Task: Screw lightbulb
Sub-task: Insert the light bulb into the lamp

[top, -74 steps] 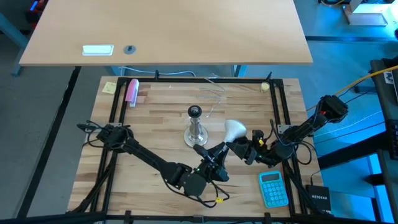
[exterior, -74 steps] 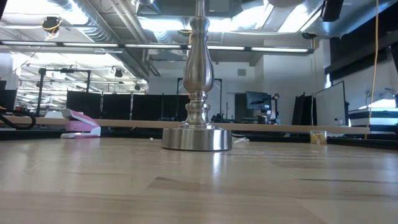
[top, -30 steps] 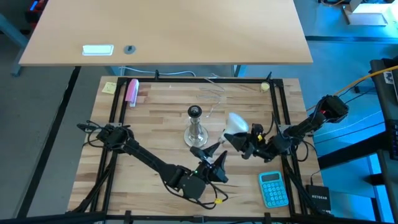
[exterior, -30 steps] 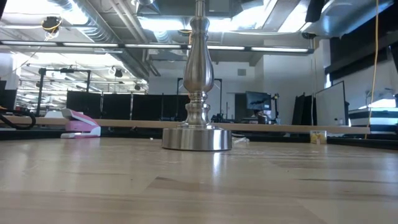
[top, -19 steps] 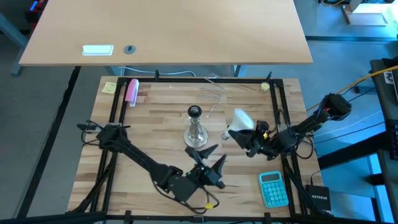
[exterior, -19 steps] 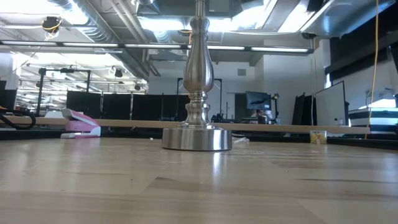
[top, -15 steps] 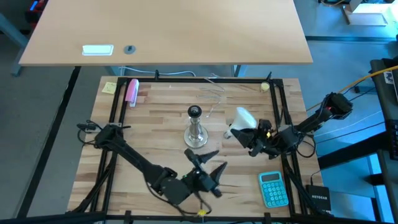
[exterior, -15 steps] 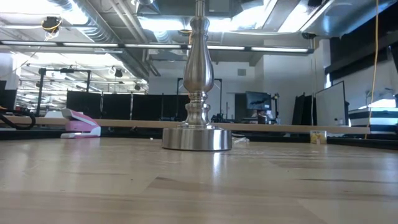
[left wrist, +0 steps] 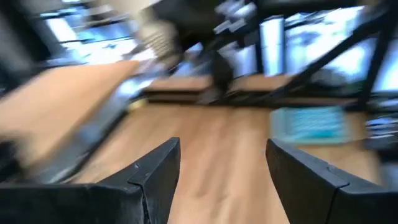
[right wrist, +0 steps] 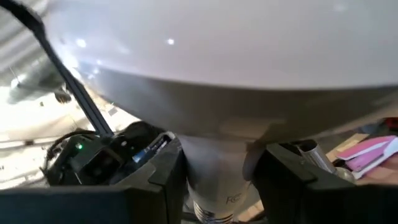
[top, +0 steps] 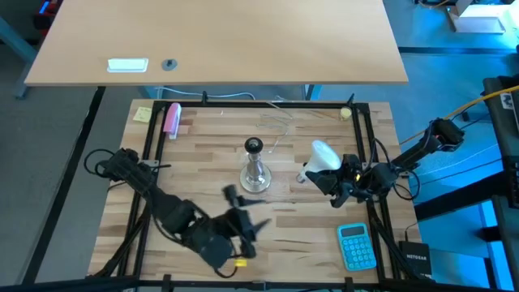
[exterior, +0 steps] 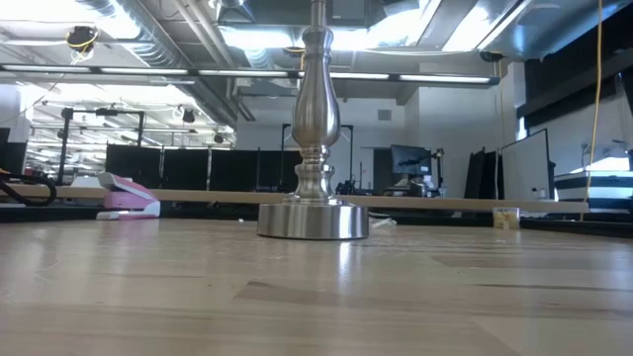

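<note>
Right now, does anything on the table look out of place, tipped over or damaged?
Nothing stands out. The lamp stand stands upright with its socket empty, the right gripper holds the lightbulb beside it, and the calculator lies flat.

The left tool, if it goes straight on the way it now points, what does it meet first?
Probably nothing close: the open left tool faces bare table. Farther along, slightly to one side, lies the blue calculator. Depth is unclear in this blurred view.

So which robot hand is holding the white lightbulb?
The right gripper, by the table's right edge, is shut on the lightbulb, gripping its narrow neck. The left gripper is open with nothing in it, near the front.
</note>
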### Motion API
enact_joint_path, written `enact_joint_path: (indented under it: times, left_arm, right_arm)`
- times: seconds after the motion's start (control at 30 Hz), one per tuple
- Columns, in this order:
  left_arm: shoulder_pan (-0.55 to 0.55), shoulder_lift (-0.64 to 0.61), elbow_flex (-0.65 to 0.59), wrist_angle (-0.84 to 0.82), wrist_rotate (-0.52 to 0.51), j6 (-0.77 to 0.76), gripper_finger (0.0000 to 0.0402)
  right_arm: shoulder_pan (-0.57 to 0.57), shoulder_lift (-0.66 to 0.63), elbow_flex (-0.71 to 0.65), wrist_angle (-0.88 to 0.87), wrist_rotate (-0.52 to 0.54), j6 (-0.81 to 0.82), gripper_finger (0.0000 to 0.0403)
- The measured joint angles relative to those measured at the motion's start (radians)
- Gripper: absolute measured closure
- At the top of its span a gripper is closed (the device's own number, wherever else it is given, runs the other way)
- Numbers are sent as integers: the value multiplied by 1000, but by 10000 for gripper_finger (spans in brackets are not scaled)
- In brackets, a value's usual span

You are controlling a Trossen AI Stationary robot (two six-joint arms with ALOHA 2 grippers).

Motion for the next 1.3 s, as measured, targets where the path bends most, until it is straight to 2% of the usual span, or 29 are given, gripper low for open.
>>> enact_joint_path:
  times: [0.07, 0.27, 0.37, 0.47, 0.57, 0.7, 0.9, 1.0, 1.07, 1.17, 1.3]
  left_arm:
    - [-20, -15, 0, -149, -58, -142, 174]
    - [-20, -32, -37, -572, -107, -612, 174]
    - [-2, -63, -116, -651, -112, -770, 174]
    - [16, -117, -224, -627, -92, -821, 174]
    - [41, -184, -366, -505, -51, -814, 174]
    - [94, -309, -605, -191, 69, -698, 181]
    - [212, -482, -976, 504, 330, -333, 200]
    - [282, -514, -1093, 782, 388, -133, 203]
    - [325, -513, -1125, 867, 395, -35, 201]
    - [387, -507, -1131, 879, 412, 68, 191]
    - [474, -505, -1131, 901, 508, 109, 169]
  right_arm:
    - [0, -33, 0, -54, 1, -22, 247]
    - [-8, -121, 0, -217, 9, -83, 247]
    - [-34, -152, 0, -300, -2, -82, 247]
    - [-70, -170, 0, -346, -31, -77, 247]
    - [-116, -175, 13, -406, -91, -63, 247]
    - [-177, -175, 88, -592, -177, -55, 247]
    - [-270, -175, 206, -829, -288, -114, 247]
    - [-328, -174, 257, -916, -340, -171, 247]
    - [-371, -173, 276, -948, -386, -199, 247]
    - [-423, -173, 286, -967, -446, -223, 247]
    - [-462, -176, 287, -977, -491, -257, 247]
